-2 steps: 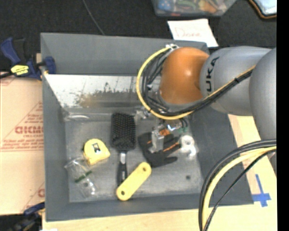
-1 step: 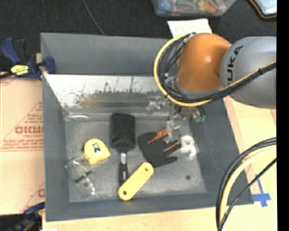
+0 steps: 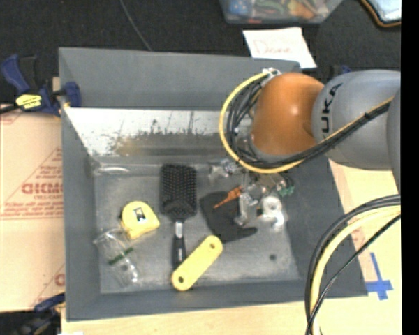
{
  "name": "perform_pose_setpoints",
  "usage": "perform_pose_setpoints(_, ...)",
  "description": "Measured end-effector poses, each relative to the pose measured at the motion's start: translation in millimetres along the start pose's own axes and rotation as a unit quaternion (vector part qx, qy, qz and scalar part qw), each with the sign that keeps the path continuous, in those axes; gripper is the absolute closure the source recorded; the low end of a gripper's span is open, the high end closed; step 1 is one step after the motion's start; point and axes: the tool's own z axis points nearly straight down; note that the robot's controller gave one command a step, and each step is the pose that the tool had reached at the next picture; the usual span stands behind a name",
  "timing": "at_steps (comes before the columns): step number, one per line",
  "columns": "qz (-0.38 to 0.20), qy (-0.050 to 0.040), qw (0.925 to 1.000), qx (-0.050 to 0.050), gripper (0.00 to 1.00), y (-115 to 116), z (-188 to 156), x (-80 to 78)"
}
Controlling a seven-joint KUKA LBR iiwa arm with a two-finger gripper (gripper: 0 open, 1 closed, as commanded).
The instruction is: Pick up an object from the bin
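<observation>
**Gripper low over a black flat piece in the bin's right half**

From my remote station, I see the grey arm (image 3: pixel 363 117) reaching in from the right. Its rounded orange wrist cover (image 3: pixel 283 114), ringed by a loop of yellow and black cable (image 3: pixel 225 121), sits above the back right part of the grey metal bin (image 3: pixel 160 82). Below the cover, the gripper (image 3: pixel 246 204) hangs over the upper right edge of a black, flat, matte piece with an irregular outline (image 3: pixel 227 225), which lies on the floor right of centre. I cannot tell whether the gripper is apart or together, nor whether it touches the piece.

A thin orange sliver (image 3: pixel 228 198) shows just at the gripper's left side, above the black piece. A small white, lumpy object (image 3: pixel 272 213) lies just beside the gripper on its right.

Left of the black piece lies a black bristled hairbrush (image 3: pixel 177 187), head toward the back wall and narrow handle pointing to the front. Near the handle's end, a smooth yellow oblong plastic part with rounded ends (image 3: pixel 196 262) lies on a slant. Further left sits a squat yellow tape measure (image 3: pixel 139 219). In the front left corner lies a crumpled clear plastic item (image 3: pixel 119 253). The bin's floor is dull, scuffed metal, and its back wall is streaked with dark marks.
</observation>
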Motion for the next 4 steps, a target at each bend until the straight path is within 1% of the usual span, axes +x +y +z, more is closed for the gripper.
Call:
perform_pose_setpoints(1,-0.077,-0.0067,0.997,0.003,0.0,-10,30,-3.9)
perform_pose_setpoints(2,-0.05,-0.003,0.9987,0.002,1.0,1,29,18.8)
perform_pose_setpoints(3,-0.05,-0.0031,0.9987,0.001,1.0,1,29,18.8)
perform_pose_setpoints(4,-0.05,0.0009,0.9988,-0.001,1.0,2,-6,21.3)
